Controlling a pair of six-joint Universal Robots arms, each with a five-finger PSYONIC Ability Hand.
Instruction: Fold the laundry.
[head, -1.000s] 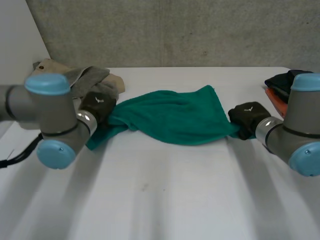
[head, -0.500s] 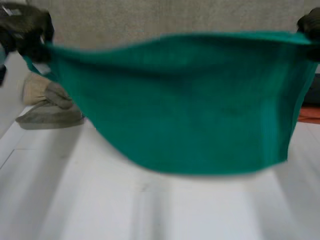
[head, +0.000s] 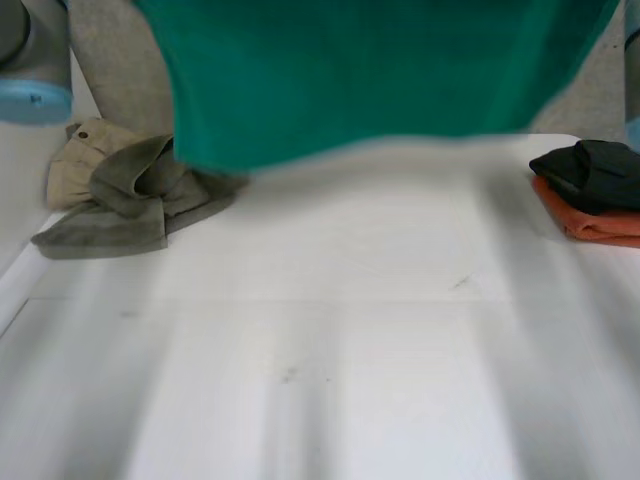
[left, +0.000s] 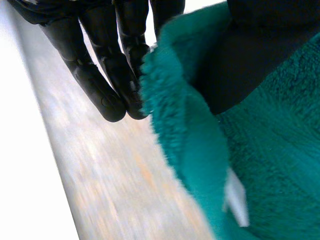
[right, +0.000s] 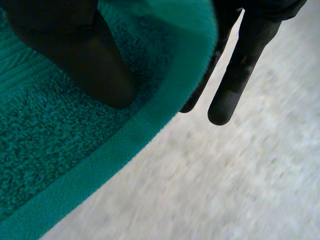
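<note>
Fingers (left: 107, 82) of the left hand (left: 125, 35) are straight and lie against one side of the green towel (left: 270, 165). The thumb (left: 260, 55) of this hand presses on the other side, so the towel is pinched between them close to its thick edge. A small white label (left: 236, 196) is on the towel a little beyond the thumb. The right hand (right: 75, 55) holds in the same way: its thumb lies on the fluffy face of the towel, and its straight fingers come out from behind the smooth border, with the cloth clamped between thumb and fingers. From the head view the towel hangs wide between the two arms, lifted high, and its lower edge, which is blurred, is off the tabletop (head: 350, 350). The left arm (head: 35, 70) with its light-blue cap stands beside one upper end of the towel, and a narrow part of the right arm (head: 632, 60) is seen at the other end. On the tabletop, at the far left side, a heap of clothes (head: 130, 195) in beige and grey-green lies crumpled, and the lower corner of the towel hangs in front of part of it. At the far right side a black cloth (head: 590, 172) lies on top of an orange cloth (head: 590, 225), well apart from the heap. Behind the tabletop stands a grey wall (head: 120, 70).
</note>
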